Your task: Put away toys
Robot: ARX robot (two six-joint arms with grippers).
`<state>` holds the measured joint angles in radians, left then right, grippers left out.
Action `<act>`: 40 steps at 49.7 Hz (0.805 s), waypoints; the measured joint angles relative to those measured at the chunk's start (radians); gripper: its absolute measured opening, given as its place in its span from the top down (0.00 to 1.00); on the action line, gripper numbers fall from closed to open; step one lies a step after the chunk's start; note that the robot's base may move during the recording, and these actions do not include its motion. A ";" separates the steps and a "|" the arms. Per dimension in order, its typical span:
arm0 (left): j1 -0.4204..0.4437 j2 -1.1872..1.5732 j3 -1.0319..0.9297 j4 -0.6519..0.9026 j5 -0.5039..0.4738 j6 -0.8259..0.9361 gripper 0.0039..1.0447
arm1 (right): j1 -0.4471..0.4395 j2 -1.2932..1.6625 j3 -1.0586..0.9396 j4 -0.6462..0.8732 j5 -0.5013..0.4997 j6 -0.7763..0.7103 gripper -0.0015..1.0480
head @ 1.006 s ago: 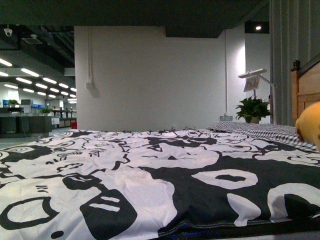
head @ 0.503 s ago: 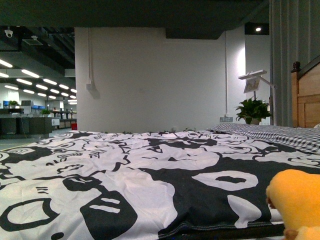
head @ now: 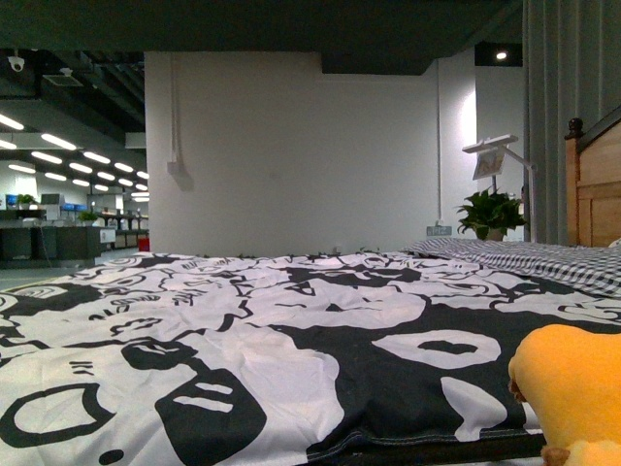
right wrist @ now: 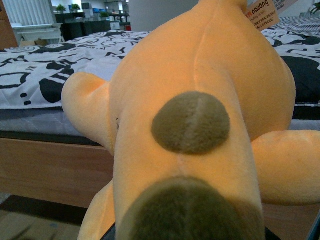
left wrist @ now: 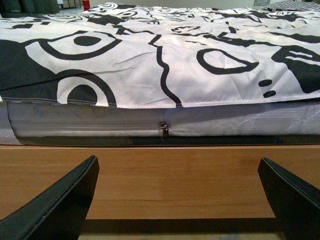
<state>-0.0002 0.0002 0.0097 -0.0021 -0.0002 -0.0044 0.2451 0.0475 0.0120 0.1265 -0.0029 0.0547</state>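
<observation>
The orange-yellow plush toy [head: 572, 388] shows at the bottom right corner of the front view, just in front of the bed's near edge. In the right wrist view the plush toy [right wrist: 200, 75] fills the picture, with brown patches, stubby limbs and a pale tag [right wrist: 261, 12]. My right gripper [right wrist: 187, 232] is shut on it, its fingers almost wholly hidden behind the plush. My left gripper [left wrist: 182, 192] is open with nothing between its dark fingers [left wrist: 55, 205], facing the wooden bed frame [left wrist: 175, 175] low down.
A black-and-white patterned quilt [head: 243, 340] covers the bed, over a mattress with a zipper [left wrist: 163, 129]. A wooden headboard [head: 594, 184] and a checked cloth are at the far right. A potted plant [head: 490, 212] and a lamp [head: 495, 150] stand beyond.
The plush toy has come down from the right edge near the checked cloth to the bottom right corner, then shifted slightly left. The bed is unchanged.
</observation>
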 joint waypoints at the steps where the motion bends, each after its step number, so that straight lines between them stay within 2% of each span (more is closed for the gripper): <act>1: 0.000 0.000 0.000 0.000 0.000 0.000 0.05 | 0.000 0.000 0.000 0.000 0.000 0.000 0.81; 40: 0.000 0.000 0.000 0.000 0.000 0.000 0.05 | 0.004 -0.003 0.000 0.001 0.003 0.000 0.81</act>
<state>-0.0006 0.0006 0.0101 -0.0021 -0.0002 -0.0044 0.2493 0.0444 0.0120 0.1272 0.0002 0.0544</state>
